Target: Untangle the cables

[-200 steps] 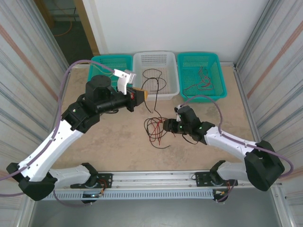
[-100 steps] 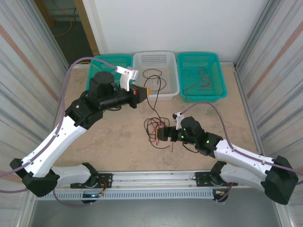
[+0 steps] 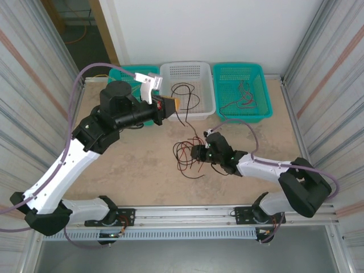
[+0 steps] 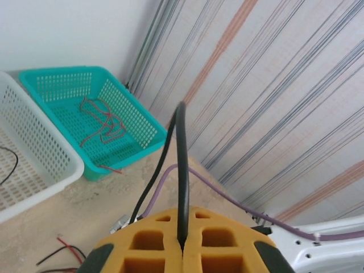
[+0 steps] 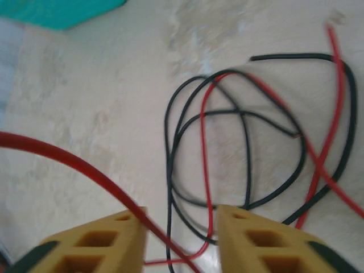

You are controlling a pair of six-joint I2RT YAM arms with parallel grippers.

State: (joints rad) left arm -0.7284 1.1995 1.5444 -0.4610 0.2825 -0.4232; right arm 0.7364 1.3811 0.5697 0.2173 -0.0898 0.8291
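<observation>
Table (image 3: 131, 170): pale sandy-beige top, mottled, matte. Back wall (image 3: 227, 28): plain white, smooth, along far edge of table. Left side panel (image 3: 28, 85) and right side panel (image 3: 333, 62): ribbed grey-white sheet with faint reddish stripes, closing table in on both sides. Far left corner: brown wooden post (image 3: 105, 28), beside it opening onto dark floor (image 3: 79, 40). Near edge of table: silver metal rail (image 3: 187, 211), slotted grey strip (image 3: 182, 234) just below it. Light: even, soft, bright on white wall.
</observation>
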